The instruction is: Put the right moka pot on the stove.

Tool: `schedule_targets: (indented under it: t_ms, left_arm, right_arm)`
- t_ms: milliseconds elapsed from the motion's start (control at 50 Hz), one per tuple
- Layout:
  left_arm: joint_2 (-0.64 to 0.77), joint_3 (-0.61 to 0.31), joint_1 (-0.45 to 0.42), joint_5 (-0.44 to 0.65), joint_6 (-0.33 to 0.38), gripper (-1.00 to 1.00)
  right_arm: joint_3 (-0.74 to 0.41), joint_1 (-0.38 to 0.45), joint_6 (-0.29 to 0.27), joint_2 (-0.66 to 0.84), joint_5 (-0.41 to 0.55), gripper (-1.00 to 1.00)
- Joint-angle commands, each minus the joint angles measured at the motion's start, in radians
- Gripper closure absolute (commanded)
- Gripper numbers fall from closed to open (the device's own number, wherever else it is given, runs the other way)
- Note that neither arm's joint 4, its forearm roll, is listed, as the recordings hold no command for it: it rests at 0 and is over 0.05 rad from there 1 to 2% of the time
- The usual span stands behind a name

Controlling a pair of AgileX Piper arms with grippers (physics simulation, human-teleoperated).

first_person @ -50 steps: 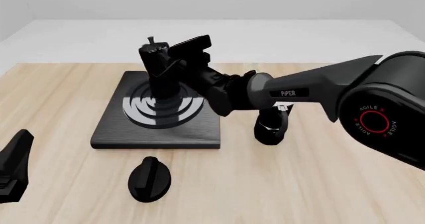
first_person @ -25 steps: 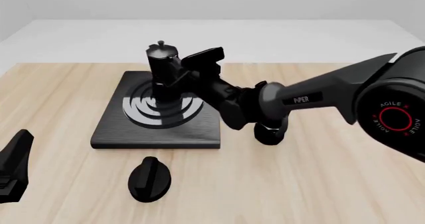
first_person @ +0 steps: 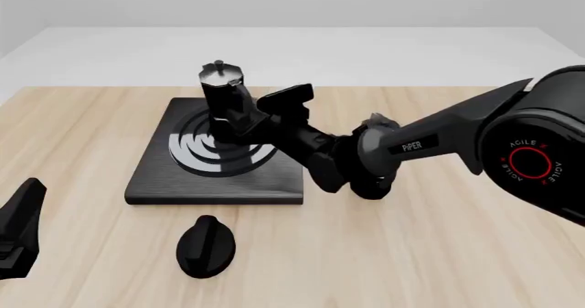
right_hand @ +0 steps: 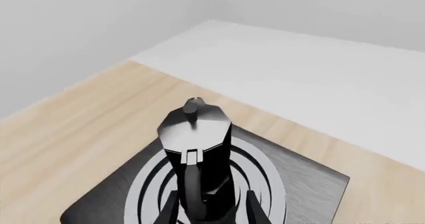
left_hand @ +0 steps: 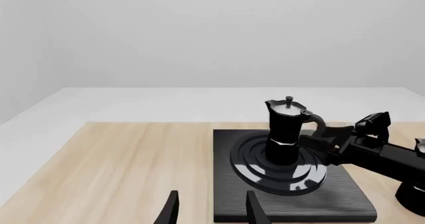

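One moka pot on the burner, right hand behind its handle.

Upright on the stove's (first_person: 169, 178) rings, the moka pot (first_person: 222, 96) has its handle pointing back at the right hand (right_hand: 207, 209), whose fingers sit parted either side of it; whether they touch it I cannot tell. Across the counter (first_person: 439, 253) the left hand (left_hand: 209, 211) hangs open and empty, far off.
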Motion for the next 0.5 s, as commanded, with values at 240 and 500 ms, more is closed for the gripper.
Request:
schedule_targets:
  t_ms: [240,500]
  left_arm:
    - [0.0,0.0,0.0,0.0,0.0,-1.0]
    - [0.0,0.0,0.0,0.0,0.0,-1.0]
  right_arm:
    - [0.053,0.02,-0.055,-0.075,0.009,-1.0]
    - [0.106,0.041,-0.121,-0.15,0.023,-1.0]
